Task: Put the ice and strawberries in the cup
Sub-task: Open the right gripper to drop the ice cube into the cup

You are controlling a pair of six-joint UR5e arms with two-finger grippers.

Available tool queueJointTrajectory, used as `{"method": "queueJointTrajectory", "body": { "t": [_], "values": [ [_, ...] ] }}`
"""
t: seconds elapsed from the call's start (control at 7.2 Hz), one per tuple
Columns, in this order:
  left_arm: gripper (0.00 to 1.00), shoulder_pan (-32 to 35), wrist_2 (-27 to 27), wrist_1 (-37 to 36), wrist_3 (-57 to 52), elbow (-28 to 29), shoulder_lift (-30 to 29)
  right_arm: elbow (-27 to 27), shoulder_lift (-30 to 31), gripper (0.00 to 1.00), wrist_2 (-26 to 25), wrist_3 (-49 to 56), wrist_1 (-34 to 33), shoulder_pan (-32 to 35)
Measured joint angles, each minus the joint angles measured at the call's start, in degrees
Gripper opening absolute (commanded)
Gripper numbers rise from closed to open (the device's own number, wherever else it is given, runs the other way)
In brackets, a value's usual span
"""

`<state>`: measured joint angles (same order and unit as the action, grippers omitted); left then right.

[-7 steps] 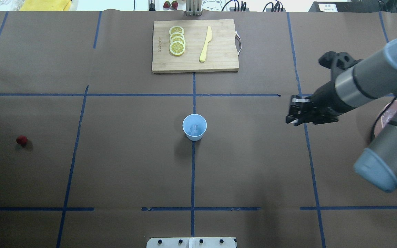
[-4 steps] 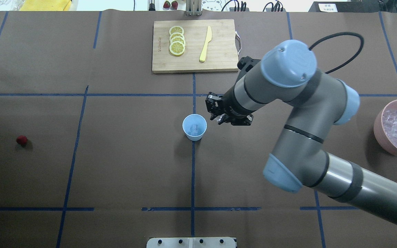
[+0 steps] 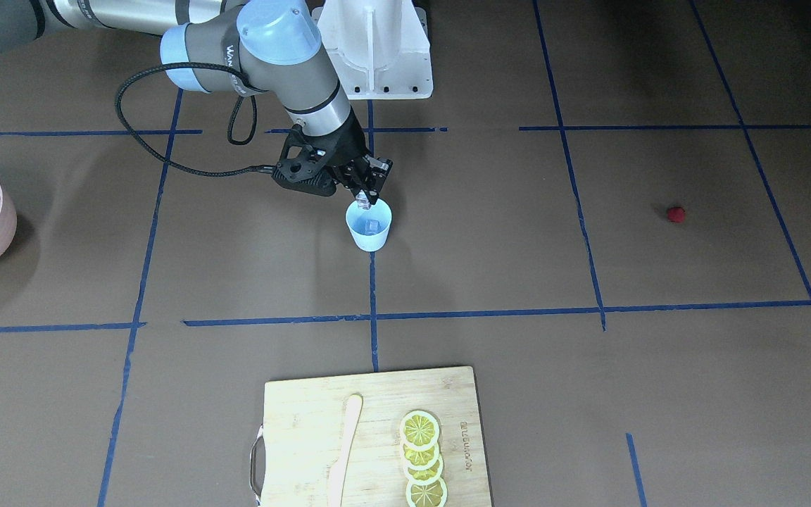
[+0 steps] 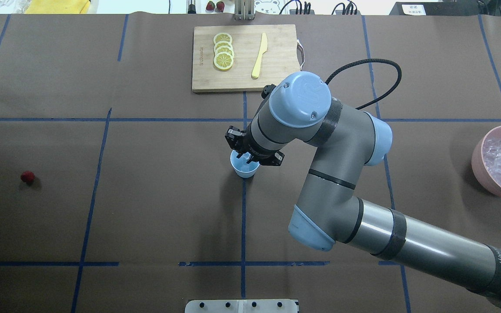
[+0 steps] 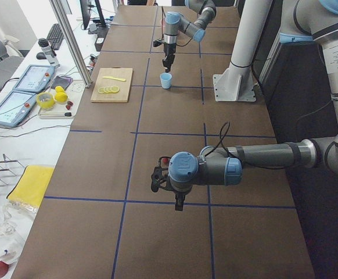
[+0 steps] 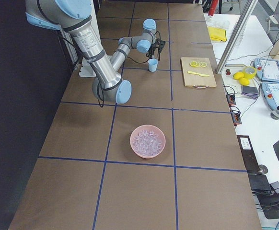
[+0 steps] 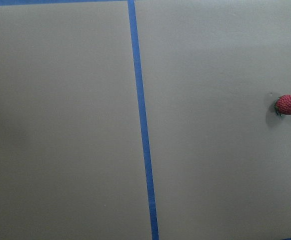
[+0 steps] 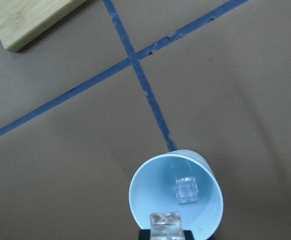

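Observation:
The pale blue cup (image 4: 245, 170) stands at the table's middle, and one ice cube (image 8: 186, 190) lies inside it. My right gripper (image 3: 362, 200) hangs just over the cup's rim (image 3: 369, 227), shut on a second ice cube (image 8: 165, 223). The small red strawberry (image 4: 27, 176) lies alone on the table at the far left, and it also shows in the left wrist view (image 7: 288, 104). My left gripper (image 5: 179, 203) shows only in the exterior left view, above the table, so I cannot tell whether it is open or shut.
A pink bowl (image 4: 476, 158) full of ice cubes sits at the table's right edge. A wooden cutting board (image 4: 276, 74) at the back holds lemon slices (image 4: 223, 52) and a yellow knife (image 4: 259, 55). Blue tape lines cross the brown table.
My right arm has swung left from near the pink bowl to over the cup, carrying an ice cube. The cup and strawberry have not moved.

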<state>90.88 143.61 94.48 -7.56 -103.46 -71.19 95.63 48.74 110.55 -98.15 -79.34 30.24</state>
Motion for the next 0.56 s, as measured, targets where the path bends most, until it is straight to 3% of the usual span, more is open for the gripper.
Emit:
{"method": "queueJointTrajectory", "body": {
  "t": [0.14, 0.56],
  "values": [
    [1.0, 0.0, 0.0, 0.0, 0.0, 0.01, 0.0, -0.12, 0.01, 0.47, -0.11, 0.04, -0.04, -0.18],
    [1.0, 0.0, 0.0, 0.0, 0.0, 0.01, 0.0, -0.37, -0.04, 0.47, -0.22, 0.06, -0.11, -0.27]
  ]
}}
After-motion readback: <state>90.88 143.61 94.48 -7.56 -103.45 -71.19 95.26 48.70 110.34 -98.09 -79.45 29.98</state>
